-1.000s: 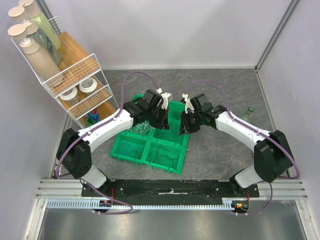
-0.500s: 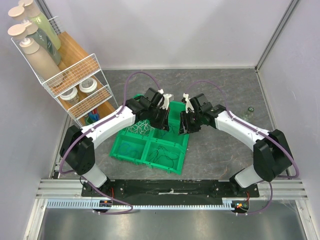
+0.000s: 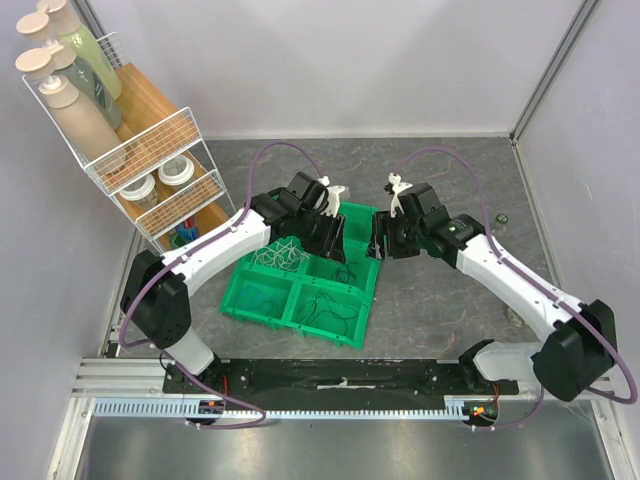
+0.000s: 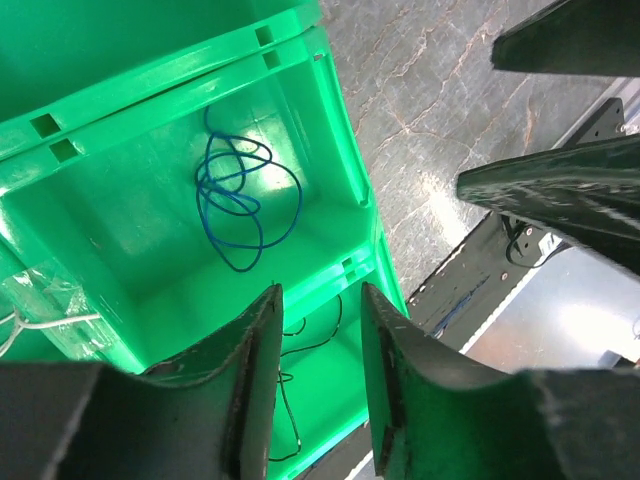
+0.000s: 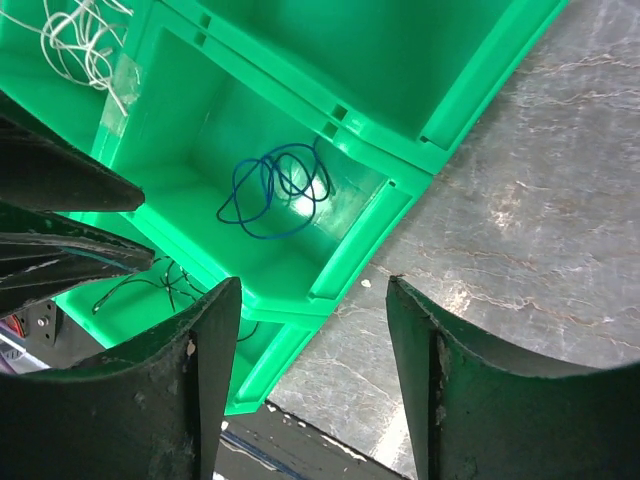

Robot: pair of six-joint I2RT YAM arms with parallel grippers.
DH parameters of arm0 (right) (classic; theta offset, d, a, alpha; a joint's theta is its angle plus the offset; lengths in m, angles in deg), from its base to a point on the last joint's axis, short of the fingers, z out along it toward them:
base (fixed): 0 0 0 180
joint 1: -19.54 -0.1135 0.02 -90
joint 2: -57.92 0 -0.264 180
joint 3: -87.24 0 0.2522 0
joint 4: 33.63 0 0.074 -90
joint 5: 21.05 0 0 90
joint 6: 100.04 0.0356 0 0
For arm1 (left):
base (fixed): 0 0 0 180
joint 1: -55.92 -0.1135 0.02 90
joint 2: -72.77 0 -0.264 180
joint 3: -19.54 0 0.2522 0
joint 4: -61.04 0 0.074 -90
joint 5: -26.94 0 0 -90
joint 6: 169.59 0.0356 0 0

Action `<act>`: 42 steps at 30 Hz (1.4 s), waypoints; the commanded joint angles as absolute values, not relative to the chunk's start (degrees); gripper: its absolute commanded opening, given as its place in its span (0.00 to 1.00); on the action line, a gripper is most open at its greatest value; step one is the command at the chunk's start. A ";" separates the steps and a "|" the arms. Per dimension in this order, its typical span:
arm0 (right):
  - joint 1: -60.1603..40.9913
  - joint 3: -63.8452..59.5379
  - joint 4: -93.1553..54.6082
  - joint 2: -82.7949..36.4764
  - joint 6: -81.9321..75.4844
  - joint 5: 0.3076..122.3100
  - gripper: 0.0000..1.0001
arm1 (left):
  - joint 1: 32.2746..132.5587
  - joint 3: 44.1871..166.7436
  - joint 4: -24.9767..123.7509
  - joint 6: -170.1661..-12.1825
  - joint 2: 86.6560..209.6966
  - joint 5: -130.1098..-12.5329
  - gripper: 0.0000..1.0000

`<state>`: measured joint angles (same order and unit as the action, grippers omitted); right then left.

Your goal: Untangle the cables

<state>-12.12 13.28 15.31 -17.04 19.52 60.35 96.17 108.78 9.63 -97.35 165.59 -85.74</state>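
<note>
1. Within the last second, both grippers had let go. The left gripper (image 4: 318, 300) stood with its jaws slightly apart and empty. The right gripper (image 5: 312, 290) stood wide apart and empty, drawn back from the green tray (image 3: 365, 315).
2. This suggested the blue cable (image 4: 240, 205) had just been dropped, separated, into its own compartment.
3. It lay coiled there beyond both sets of fingertips, touching neither.

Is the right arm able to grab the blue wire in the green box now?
Probably yes. The blue wire lies loose and uncovered in its compartment of the green box, and the right arm hangs to the right of it with jaws open. The left arm is close beside, so they might bump.
</note>
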 commanded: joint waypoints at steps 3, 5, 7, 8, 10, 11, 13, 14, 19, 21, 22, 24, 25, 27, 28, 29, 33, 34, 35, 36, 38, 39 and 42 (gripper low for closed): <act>-12.01 12.30 16.60 -11.61 21.16 64.20 0.68 | 96.00 110.99 10.01 -96.73 162.60 -87.76 0.50; -12.01 14.41 15.56 -9.33 20.55 65.16 0.69 | 96.00 109.07 13.34 -97.08 160.15 -88.55 0.52; -12.01 16.08 15.81 -6.60 20.98 67.80 0.70 | 96.00 108.00 15.37 -98.04 158.03 -87.94 0.53; -12.01 15.74 16.95 -5.72 21.16 68.59 0.71 | 96.00 108.79 15.03 -98.75 157.07 -87.59 0.53; -12.01 15.56 17.49 -3.61 21.51 68.60 0.72 | 96.08 109.76 15.99 -99.54 154.87 -89.24 0.54; -12.01 15.91 17.05 -2.04 21.69 68.60 0.74 | 96.08 109.76 17.13 -100.07 153.47 -89.95 0.54; -12.01 15.83 17.31 -0.18 21.87 69.99 0.74 | 96.17 110.28 18.80 -101.03 151.18 -89.78 0.56; -12.01 15.22 17.92 0.52 21.87 70.70 0.74 | 96.08 111.33 18.98 -101.47 150.39 -89.52 0.56; -12.01 9.16 19.77 2.90 20.12 74.21 0.75 | 96.17 118.44 19.86 -101.13 146.95 -88.02 0.58; -12.01 4.52 20.99 2.64 18.45 75.62 0.75 | 96.17 122.74 19.60 -99.64 146.08 -87.23 0.60; -12.01 1.96 21.70 2.20 16.96 75.80 0.75 | 96.08 125.03 19.51 -99.02 145.81 -86.80 0.61; -12.01 -3.48 23.10 0.89 14.06 76.94 0.76 | 96.08 129.52 18.99 -97.62 145.63 -86.27 0.63; -12.01 -6.30 23.63 0.27 12.91 77.73 0.76 | 96.17 132.06 18.63 -96.92 145.63 -85.92 0.64; -12.01 -12.36 24.16 -0.96 10.72 79.49 0.78 | 96.08 136.46 17.93 -95.60 145.54 -84.78 0.66; -12.01 -15.69 24.25 -1.57 9.49 80.37 0.82 | 96.17 138.39 17.49 -94.98 145.46 -83.81 0.67; -12.01 -19.03 24.17 -2.10 8.26 81.07 0.90 | 96.17 140.50 17.40 -94.19 145.28 -82.76 0.69; -12.01 -30.47 23.29 -4.04 1.49 86.86 0.98 | 96.17 147.54 17.75 -91.20 144.23 -79.50 0.70; -12.10 -32.67 22.15 -4.13 0.43 88.45 0.98 | 96.17 148.86 18.19 -90.24 143.96 -78.89 0.70; -12.01 -33.91 20.49 -3.87 -0.62 89.59 0.98 | 96.17 150.18 18.54 -89.36 143.79 -78.18 0.70; -12.01 -34.36 18.38 -3.34 -1.24 90.82 0.98 | 96.17 151.41 19.24 -88.39 143.35 -77.74 0.70; -12.01 -35.15 15.74 -2.72 -1.08 94.07 0.98 | 96.08 152.38 20.38 -86.90 142.82 -76.78 0.70; -12.01 -36.46 15.90 -3.25 -0.55 95.57 0.98 | 96.17 152.47 20.82 -86.11 142.56 -76.51 0.70; -12.01 -39.28 18.79 -5.97 1.55 99.08 0.98 | 96.08 152.21 20.74 -85.31 141.94 -75.45 0.70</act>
<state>-12.12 -35.97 19.55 -3.20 1.84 91.36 96.17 151.29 19.10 -90.12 142.31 -78.31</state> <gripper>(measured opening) 0.980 0.698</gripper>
